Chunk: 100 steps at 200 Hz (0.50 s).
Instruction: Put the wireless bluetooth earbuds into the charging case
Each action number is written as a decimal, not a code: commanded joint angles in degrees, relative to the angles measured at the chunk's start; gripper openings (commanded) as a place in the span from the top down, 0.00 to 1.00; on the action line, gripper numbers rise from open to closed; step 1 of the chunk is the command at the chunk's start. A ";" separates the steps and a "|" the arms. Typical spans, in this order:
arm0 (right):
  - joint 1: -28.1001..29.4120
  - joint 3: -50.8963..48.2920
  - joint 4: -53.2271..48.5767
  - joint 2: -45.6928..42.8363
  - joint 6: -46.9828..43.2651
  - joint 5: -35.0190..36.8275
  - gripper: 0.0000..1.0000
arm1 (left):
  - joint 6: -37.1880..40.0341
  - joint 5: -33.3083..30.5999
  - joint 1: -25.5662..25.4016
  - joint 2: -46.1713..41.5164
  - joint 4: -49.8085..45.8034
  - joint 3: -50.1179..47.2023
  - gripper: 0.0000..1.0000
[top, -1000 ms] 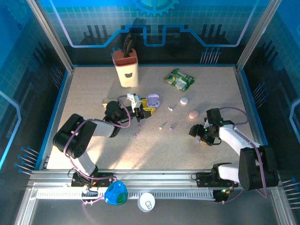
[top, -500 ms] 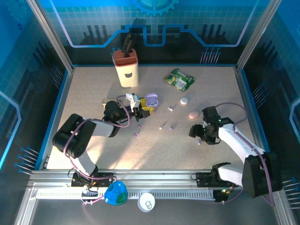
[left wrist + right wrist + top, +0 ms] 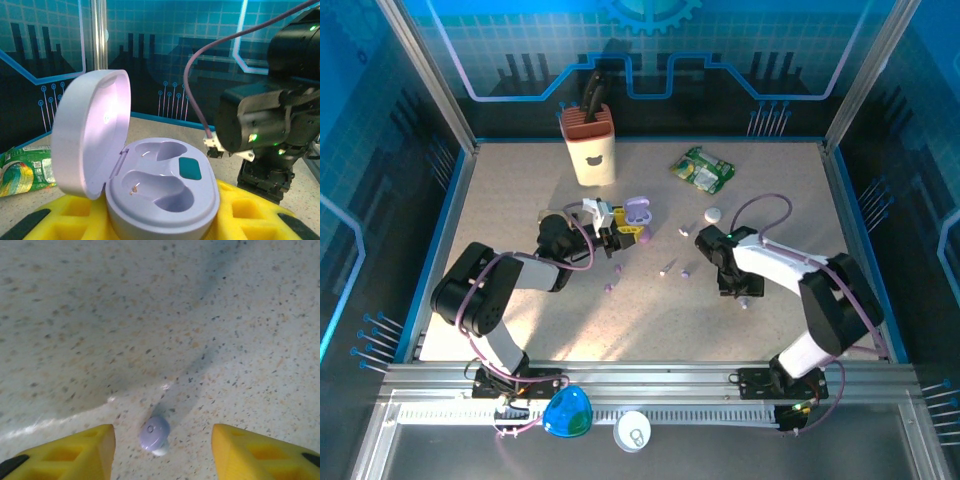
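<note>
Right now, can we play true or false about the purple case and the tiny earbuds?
1. The lid of the charging case stands open. True.
2. Both cups inside the case hold earbuds. False: both are empty.
3. An earbud lies on the table between the fingers of the right claw. True.
4. The right claw is squeezing that earbud. False: its fingers stand apart, one on each side, not touching it.
</note>
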 commanded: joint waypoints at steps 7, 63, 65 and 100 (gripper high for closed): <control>1.75 2.06 -4.07 4.28 5.30 4.54 0.48 | 1.11 1.38 0.52 -0.32 1.97 -0.69 0.66; 2.50 2.33 -2.96 8.50 6.60 2.01 0.55 | 0.94 1.46 0.54 -0.40 1.99 -0.78 0.66; 2.50 2.32 -3.03 8.56 6.72 1.98 0.55 | 0.96 1.47 0.54 -0.38 1.99 -0.78 0.66; 2.45 1.01 -3.84 7.91 7.67 1.58 0.59 | 0.88 1.50 0.54 -0.20 1.98 -0.69 0.66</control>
